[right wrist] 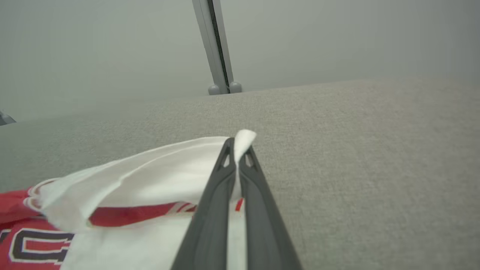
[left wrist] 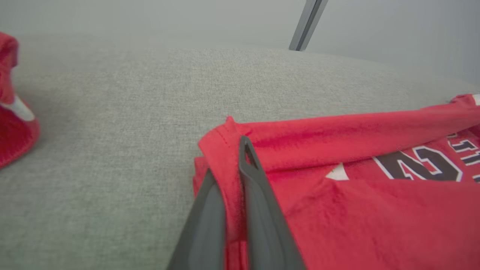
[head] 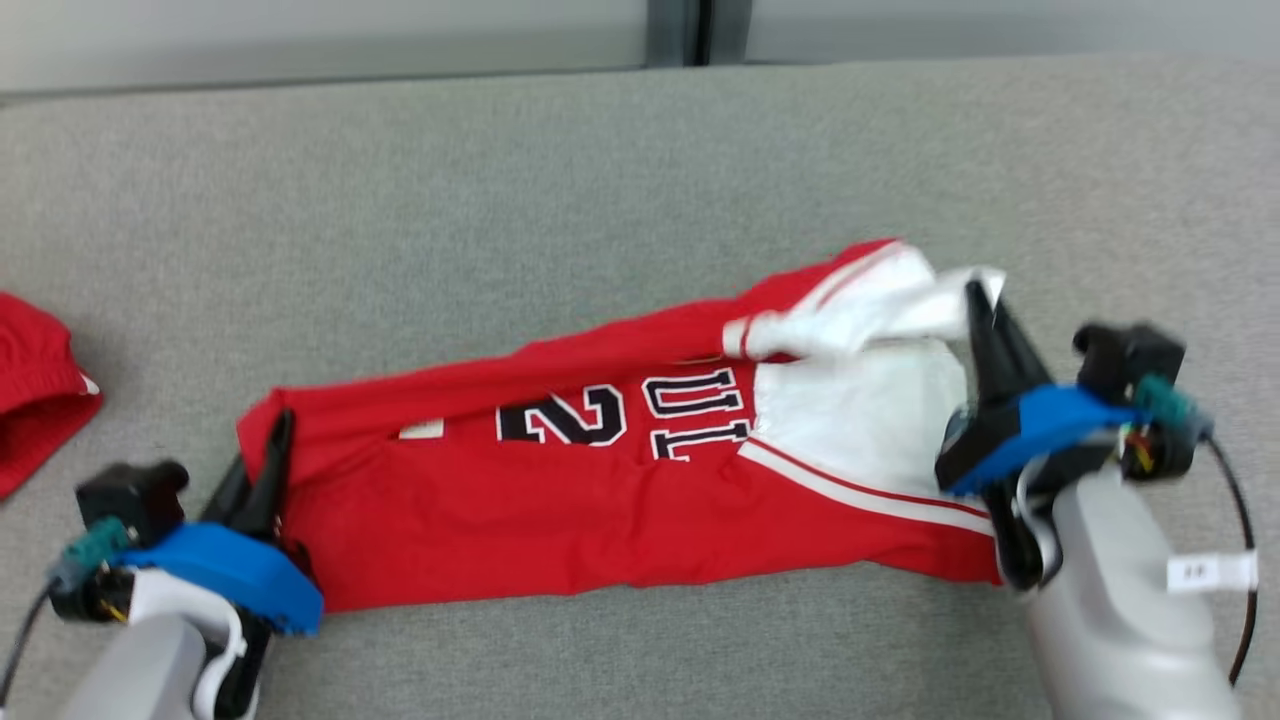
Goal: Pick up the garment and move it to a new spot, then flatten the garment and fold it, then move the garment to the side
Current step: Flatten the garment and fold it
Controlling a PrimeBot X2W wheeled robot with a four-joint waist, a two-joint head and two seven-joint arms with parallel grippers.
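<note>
A red and white jersey, the garment [head: 600, 480], lies stretched left to right across the grey padded table [head: 500, 180], with dark lettering on its middle. My left gripper [head: 278, 425] is shut on the garment's red left end [left wrist: 225, 150], cloth pinched between its dark fingers [left wrist: 258, 187]. My right gripper [head: 982, 300] is shut on the white right end [right wrist: 168, 176], whose edge is lifted off the table, a corner of white cloth poking past the fingertips [right wrist: 237, 148].
Another red piece of clothing [head: 30, 390] lies at the table's left edge, also seen as red cloth [left wrist: 11, 123] in the left wrist view. A metal post [right wrist: 217, 48] stands behind the table's far edge. Bare grey surface stretches beyond the jersey.
</note>
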